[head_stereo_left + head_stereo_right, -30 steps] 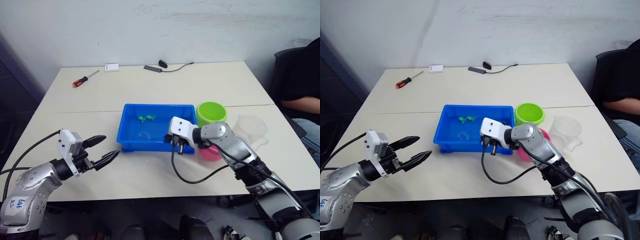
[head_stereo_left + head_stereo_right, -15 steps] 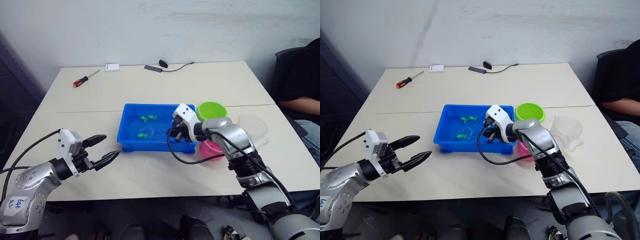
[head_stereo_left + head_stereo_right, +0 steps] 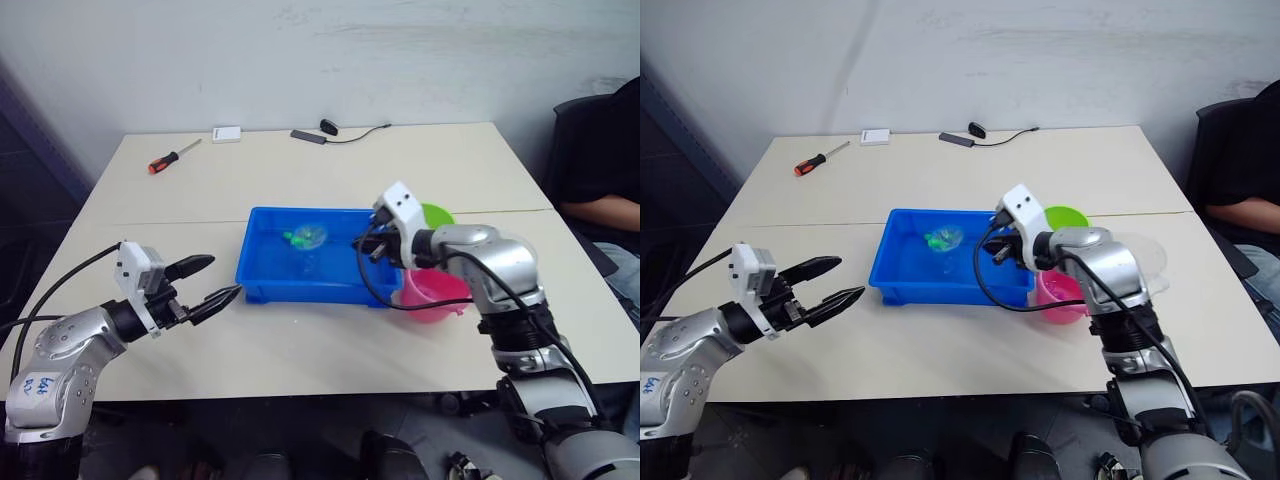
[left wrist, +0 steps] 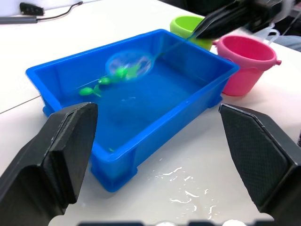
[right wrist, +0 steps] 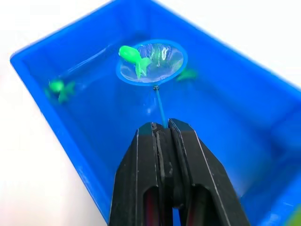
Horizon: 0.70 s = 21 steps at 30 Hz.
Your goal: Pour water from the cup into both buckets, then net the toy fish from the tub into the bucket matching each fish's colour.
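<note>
Net [image 5: 151, 62] holds green fish [image 5: 133, 57] over tub [image 5: 56, 141]; right end effector [image 5: 162, 129] grips handle, left [image 3: 205, 285] wide.

Net [image 5: 151, 62]: blue hoop, fine mesh, thin stick; I see it held over tub [image 3: 262, 275], one green fish [image 5: 132, 57] lying in mesh. Tub: bright blue rect tray, mid-table, shallow water; 2 more green fish [image 5: 59, 87] inside, one by hoop edge. Pink bucket [image 3: 433, 293] upright, just beside tub's right end. Green bucket [image 3: 437, 215] behind pink, mostly hidden. Clear cup [image 3: 1152, 262] right of buckets, partly hidden.
</note>
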Available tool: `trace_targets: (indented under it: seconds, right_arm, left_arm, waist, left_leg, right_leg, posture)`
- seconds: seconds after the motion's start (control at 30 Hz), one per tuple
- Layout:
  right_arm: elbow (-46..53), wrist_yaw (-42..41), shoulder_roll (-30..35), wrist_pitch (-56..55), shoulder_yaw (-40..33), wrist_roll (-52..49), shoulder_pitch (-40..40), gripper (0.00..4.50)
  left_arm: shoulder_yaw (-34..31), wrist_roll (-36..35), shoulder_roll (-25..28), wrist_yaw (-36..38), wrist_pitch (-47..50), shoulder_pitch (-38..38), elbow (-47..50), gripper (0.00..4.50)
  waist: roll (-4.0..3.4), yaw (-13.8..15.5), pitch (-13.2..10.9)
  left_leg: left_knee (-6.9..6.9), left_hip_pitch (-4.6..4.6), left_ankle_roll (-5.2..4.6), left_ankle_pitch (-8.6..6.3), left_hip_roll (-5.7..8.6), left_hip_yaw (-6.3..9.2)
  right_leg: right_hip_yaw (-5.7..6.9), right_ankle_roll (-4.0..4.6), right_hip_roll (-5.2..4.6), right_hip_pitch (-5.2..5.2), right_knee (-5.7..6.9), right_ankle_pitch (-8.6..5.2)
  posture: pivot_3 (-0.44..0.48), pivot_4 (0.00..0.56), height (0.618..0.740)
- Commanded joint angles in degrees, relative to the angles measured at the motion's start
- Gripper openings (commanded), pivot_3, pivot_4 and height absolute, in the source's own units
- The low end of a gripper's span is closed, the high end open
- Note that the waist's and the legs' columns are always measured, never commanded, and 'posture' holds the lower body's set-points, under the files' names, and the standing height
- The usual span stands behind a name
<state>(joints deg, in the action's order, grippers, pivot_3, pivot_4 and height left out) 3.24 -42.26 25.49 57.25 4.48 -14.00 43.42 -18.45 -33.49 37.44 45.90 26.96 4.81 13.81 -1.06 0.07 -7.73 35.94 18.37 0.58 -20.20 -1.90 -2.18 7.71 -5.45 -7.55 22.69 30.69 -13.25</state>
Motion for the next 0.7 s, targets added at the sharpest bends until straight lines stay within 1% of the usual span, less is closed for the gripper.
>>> trace_targets:
  seconds: [0.03, 0.17, 0.23, 0.37, 0.53, 0.7]
  right_arm:
    - [7.9, 0.7, 2.6, 3.2, -6.8, -4.1, -1.7, 0.00]
    - [13.0, 2.1, 4.9, 6.3, -11.6, -7.2, -3.9, 0.00]
    - [15.2, 4.1, 5.4, 8.2, -15.6, -8.4, -4.7, 0.00]
    - [16.4, 7.8, 7.7, 10.2, -22.3, -9.2, -6.6, 0.00]
    - [14.6, 9.8, 11.2, 9.0, -26.4, -8.9, -8.9, 0.00]
    - [14.0, 10.0, 14.3, 6.8, -27.9, -8.5, -13.5, 0.00]
  left_arm:
    - [1.3, 0.7, 1.1, 1.4, -1.2, 3.0, -1.7, 4.47]
    - [3.6, 1.8, 0.8, 2.8, -2.2, 6.7, -5.3, 4.47]
    - [4.8, 2.5, 0.4, 3.5, -2.9, 8.8, -7.4, 4.47]
    - [6.9, 3.8, -0.1, 4.7, -4.3, 12.2, -11.3, 4.47]
    - [8.5, 5.1, -0.7, 6.3, -5.9, 15.9, -15.6, 4.47]
    - [9.1, 5.9, -0.5, 7.7, -6.9, 18.0, -18.2, 4.47]
  waist:
    - [-0.02, 0.1, 0.0]
    - [-0.03, -0.1, 0.0]
    - [-0.05, -0.1, 0.0]
    - [-0.05, 0.0, 0.0]
    - [-0.03, 0.0, 0.0]
    - [-0.02, 0.0, 0.0]
  left_leg:
    - [0.01, 0.00, 0.00, 0.00, 0.01, 0.01]
    - [-0.03, 0.01, -0.03, -0.02, -0.01, -0.04]
    - [-0.04, 0.00, -0.03, -0.03, 0.00, -0.04]
    - [-0.09, 0.00, 0.20, -0.15, 0.01, -0.04]
    - [-0.07, 0.01, -0.05, -0.01, 0.06, -0.05]
    - [-0.18, 0.03, -0.06, 0.00, 0.06, -0.08]
  right_leg:
    - [0.01, 0.00, -0.01, -0.02, -0.02, 0.00]
    - [-0.03, -0.03, -0.03, -0.02, -0.13, 0.01]
    - [-0.02, -0.03, -0.01, -0.04, -0.15, 0.02]
    - [-0.01, -0.04, 0.02, -0.03, -0.18, 0.02]
    - [0.00, -0.07, 0.01, -0.04, -0.21, 0.04]
    - [-0.01, -0.09, 0.01, -0.09, -0.30, 0.05]
  posture:
    - [0.000, 0.150, 0.740]
    - [0.000, 0.150, 0.740]
    - [0.000, 0.150, 0.740]
    - [0.000, 0.150, 0.740]
    - [0.000, 0.150, 0.740]
    - [0.000, 0.150, 0.740]
